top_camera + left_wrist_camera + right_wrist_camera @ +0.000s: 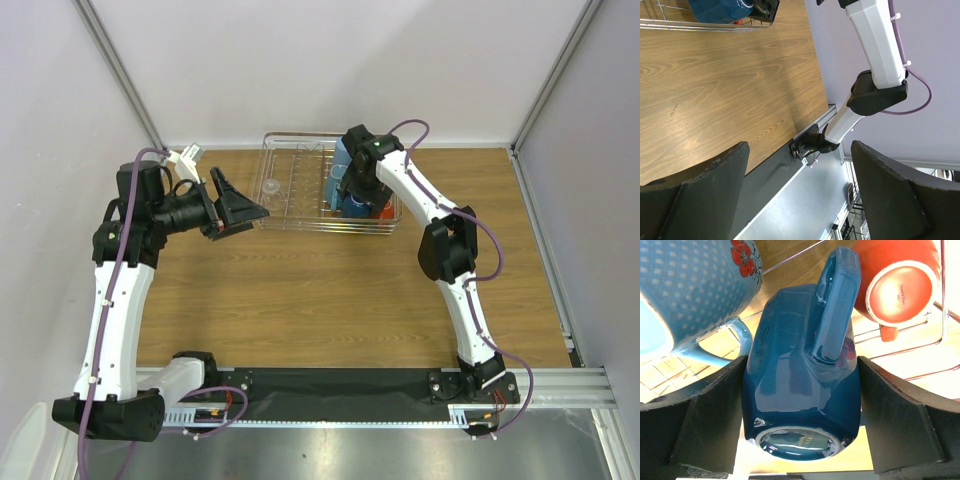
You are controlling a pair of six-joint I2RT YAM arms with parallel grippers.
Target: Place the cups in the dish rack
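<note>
Right gripper hugs dark blue mug, jaws wide, inside dish rack, upper middle. Light blue cup, orange cup, clear glass already in. Left gripper spread, holds nothing. You're nearly done.

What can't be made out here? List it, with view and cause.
Top view: cups at the dish rack's right end, covered by the right arm.
Left wrist view: dish rack cut off by the top edge.
Right wrist view: whether the right tool grips or merely flanks the dark blue mug.
</note>
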